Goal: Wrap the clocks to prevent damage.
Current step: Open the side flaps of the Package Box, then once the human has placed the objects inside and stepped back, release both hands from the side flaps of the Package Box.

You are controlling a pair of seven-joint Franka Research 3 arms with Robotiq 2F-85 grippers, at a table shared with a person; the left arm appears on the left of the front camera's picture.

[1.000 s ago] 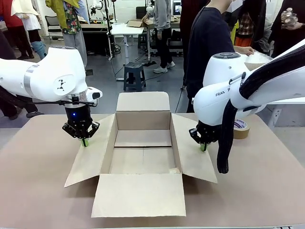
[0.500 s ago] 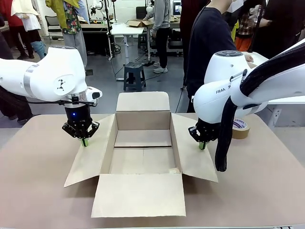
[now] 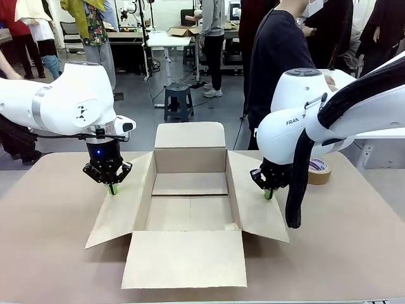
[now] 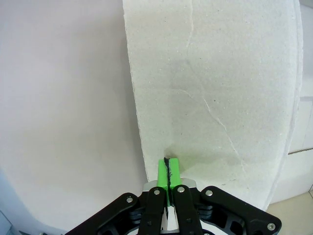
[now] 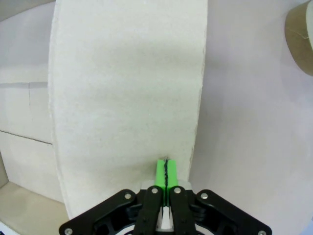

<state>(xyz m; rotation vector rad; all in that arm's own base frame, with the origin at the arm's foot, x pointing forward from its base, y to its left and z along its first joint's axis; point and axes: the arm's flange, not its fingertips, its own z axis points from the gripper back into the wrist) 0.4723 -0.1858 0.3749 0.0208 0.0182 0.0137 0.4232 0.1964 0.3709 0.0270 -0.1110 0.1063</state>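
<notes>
The clocks are out of view. An open, empty cardboard box [image 3: 190,212] sits mid-table with all flaps spread outward. My left gripper [image 3: 112,189] is shut, with nothing between its green pads, and points down at the left flap [image 3: 120,212]. In the left wrist view the left gripper [image 4: 167,169] meets the left flap [image 4: 215,98] near its outer edge. My right gripper [image 3: 269,194] is also shut and empty, tips down on the right flap [image 3: 256,209]. In the right wrist view the right gripper [image 5: 166,172] stands close to the outer edge of the right flap [image 5: 127,98].
A roll of brown tape [image 3: 319,170] lies on the table behind the right arm, also seen as the tape roll [image 5: 301,36] in the right wrist view. A person in a dark top [image 3: 278,57] stands at the far side. Bare brown tabletop [image 3: 50,221] lies on both sides of the box.
The right arm has barely moved at the right flap. The left arm has not moved. Both grippers stay shut.
</notes>
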